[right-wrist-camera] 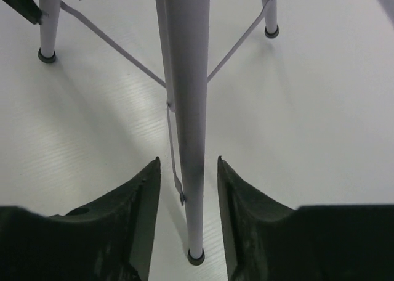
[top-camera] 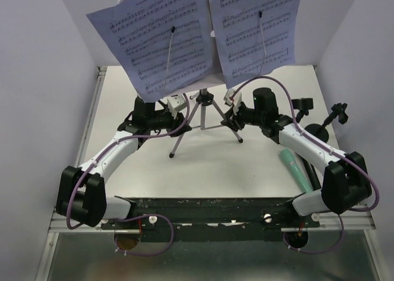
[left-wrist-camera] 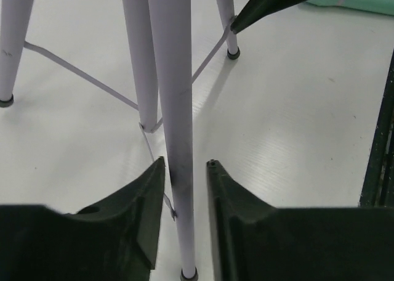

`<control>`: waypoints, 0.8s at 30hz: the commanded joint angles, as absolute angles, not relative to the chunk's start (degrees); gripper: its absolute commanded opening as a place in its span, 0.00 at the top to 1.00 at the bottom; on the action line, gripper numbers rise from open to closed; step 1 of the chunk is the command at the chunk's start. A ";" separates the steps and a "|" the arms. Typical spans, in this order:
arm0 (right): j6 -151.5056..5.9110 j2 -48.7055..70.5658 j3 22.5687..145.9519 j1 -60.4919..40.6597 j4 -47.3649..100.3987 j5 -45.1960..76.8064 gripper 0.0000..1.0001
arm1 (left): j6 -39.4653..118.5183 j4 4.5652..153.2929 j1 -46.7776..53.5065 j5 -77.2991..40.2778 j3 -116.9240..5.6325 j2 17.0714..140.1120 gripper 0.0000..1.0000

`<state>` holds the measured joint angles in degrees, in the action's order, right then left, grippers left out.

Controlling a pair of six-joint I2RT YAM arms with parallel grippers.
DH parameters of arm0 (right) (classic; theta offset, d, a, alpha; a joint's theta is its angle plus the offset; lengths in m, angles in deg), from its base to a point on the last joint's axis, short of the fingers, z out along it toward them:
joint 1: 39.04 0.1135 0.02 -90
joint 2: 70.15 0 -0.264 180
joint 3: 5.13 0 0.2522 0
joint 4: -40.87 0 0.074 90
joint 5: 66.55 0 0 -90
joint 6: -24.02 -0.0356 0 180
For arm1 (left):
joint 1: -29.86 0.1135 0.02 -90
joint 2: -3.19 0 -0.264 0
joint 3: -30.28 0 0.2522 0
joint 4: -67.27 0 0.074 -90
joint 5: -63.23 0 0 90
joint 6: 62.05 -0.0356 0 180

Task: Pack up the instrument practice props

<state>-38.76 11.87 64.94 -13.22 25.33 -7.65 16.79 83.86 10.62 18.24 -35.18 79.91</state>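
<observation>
The lilac tripod music rack (top-camera: 203,111) stands mid-table with two printed sheet-music pages (top-camera: 154,34) on its desk. My left gripper (left-wrist-camera: 186,162) is open and straddles one tripod leg (left-wrist-camera: 169,77), with a small gap at each finger. My right gripper (right-wrist-camera: 188,161) is open around another leg (right-wrist-camera: 184,65) with a gap on both sides. From above, the left gripper (top-camera: 177,105) and right gripper (top-camera: 231,98) flank the tripod. The mint-green microphone (top-camera: 297,170) lies to the right, beside my right arm. I cannot pick out the black microphone.
Black mic holders (top-camera: 320,130) stand at the back right, behind my right arm. Thin lilac braces (right-wrist-camera: 111,44) link the tripod legs. White walls close in the table on the left, the right and the back. A dark rail (top-camera: 209,207) runs along the near edge.
</observation>
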 commanded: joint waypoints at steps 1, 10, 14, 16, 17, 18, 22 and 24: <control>-39.09 10.63 64.61 -13.03 17.19 -4.60 0.46 | 16.60 87.01 10.97 16.40 -32.17 75.88 0.47; -39.45 7.90 69.97 -13.03 9.46 -3.54 0.40 | 18.46 87.80 11.76 15.07 -32.35 72.53 0.36; -36.02 5.97 67.52 -13.03 7.17 -1.78 0.39 | 15.56 90.16 11.93 13.48 -30.41 70.16 0.30; -35.83 4.65 67.16 -13.03 4.98 -1.60 0.38 | 13.10 93.58 12.02 12.52 -29.36 68.06 0.27; -36.36 3.60 67.16 -12.94 3.31 -1.52 0.38 | 11.79 95.69 12.11 12.17 -28.75 66.66 0.26; -37.32 2.28 67.25 -13.03 1.47 -1.78 0.38 | 10.30 98.93 12.11 12.16 -28.22 65.25 0.25; -40.39 -5.17 66.03 -13.03 -7.76 -6.16 0.36 | 5.72 109.93 12.20 12.07 -25.67 57.17 0.18; -42.77 -9.74 65.23 -12.94 -10.05 -7.92 0.34 | 5.27 114.50 12.11 12.08 -24.61 50.77 0.17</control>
